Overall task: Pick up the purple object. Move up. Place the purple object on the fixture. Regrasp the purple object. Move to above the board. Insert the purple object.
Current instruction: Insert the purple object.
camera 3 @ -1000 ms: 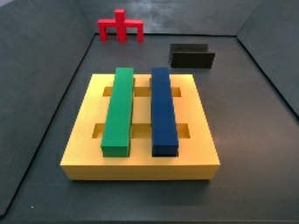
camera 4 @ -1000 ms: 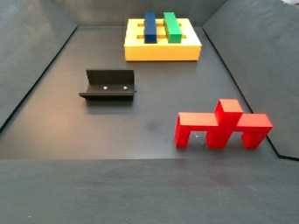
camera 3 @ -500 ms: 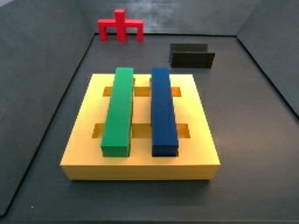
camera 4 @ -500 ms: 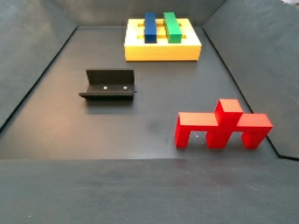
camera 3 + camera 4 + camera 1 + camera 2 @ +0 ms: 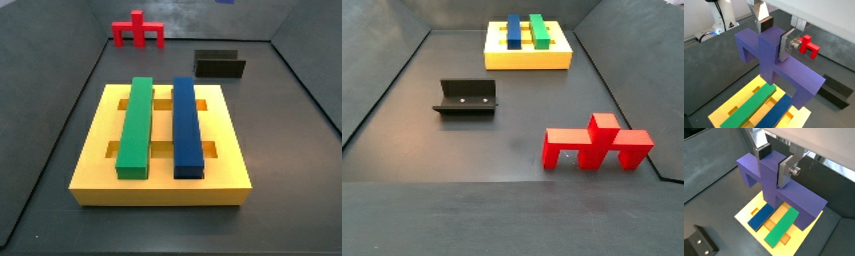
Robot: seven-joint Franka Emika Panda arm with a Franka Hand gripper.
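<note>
Both wrist views put my gripper [image 5: 774, 36] high over the board [image 5: 751, 212], my two silver fingers [image 5: 785, 44] clamped on the raised stub of the purple object [image 5: 774, 62]; I've got it by the stub so the wide body and both legs hang free beneath my hand, which is, I judge, what leaves the legs clear to go down into the slots; the piece is in the air, touching nothing but my pads.

Below it sit the green bar [image 5: 782, 226] and the blue bar [image 5: 763, 215], side by side along the yellow slab, with open slots showing between and beside them; whether the legs are lined up with a free slot I cannot tell from here.

Neither side view catches my hand, and only one catches a bit of the purple piece, at its top edge; otherwise they show only the floor: the board [image 5: 94, 150] with its two bars, the fixture [image 5: 466, 98] empty and well apart from it, and the red pronged piece [image 5: 596, 143] off on its own, untouched.

So by my reading the regrasp is done and I'm at the step above the board; what's left is the insertion, and that calls for a straight, level descent, since a tilt could catch a leg on a bar.
</note>
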